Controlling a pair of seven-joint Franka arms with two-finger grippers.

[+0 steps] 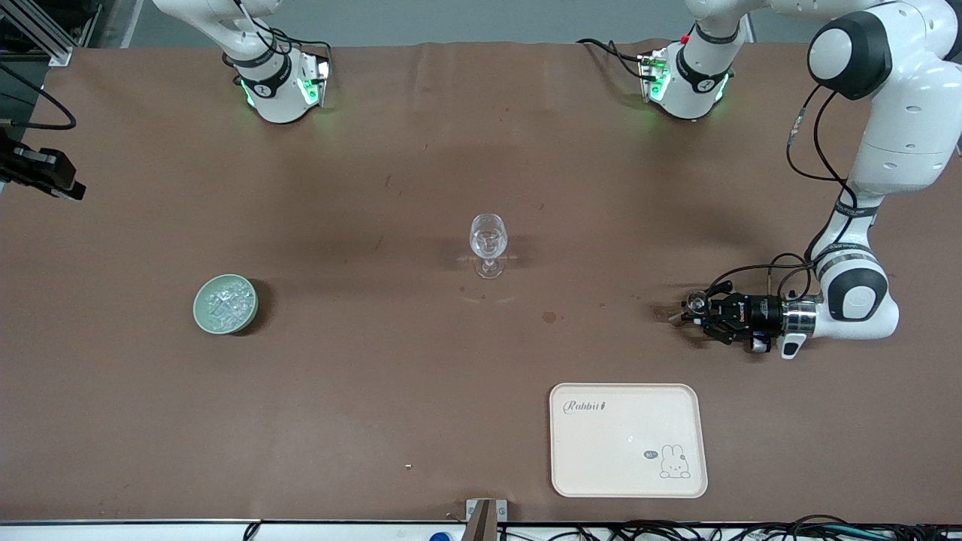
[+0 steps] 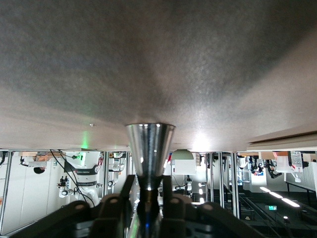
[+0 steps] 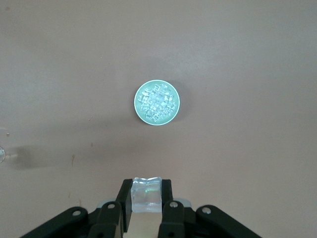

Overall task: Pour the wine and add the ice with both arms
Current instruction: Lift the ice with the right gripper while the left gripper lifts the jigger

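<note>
left claw (image 1: 688,312), low over the worktop (image 1: 376,188), clamped on a steel jigger (image 2: 150,148) for pouring. right claw (image 3: 147,208) pinches a clear ice cube (image 3: 146,193) above the green bowl of ice (image 3: 157,103); wine glass (image 1: 488,244) between claws.

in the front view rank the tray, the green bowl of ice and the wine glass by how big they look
1. tray, clearly largest
2. green bowl of ice
3. wine glass, narrower than the bowl but about as tall as the bowl is wide, so second and third are close
</note>
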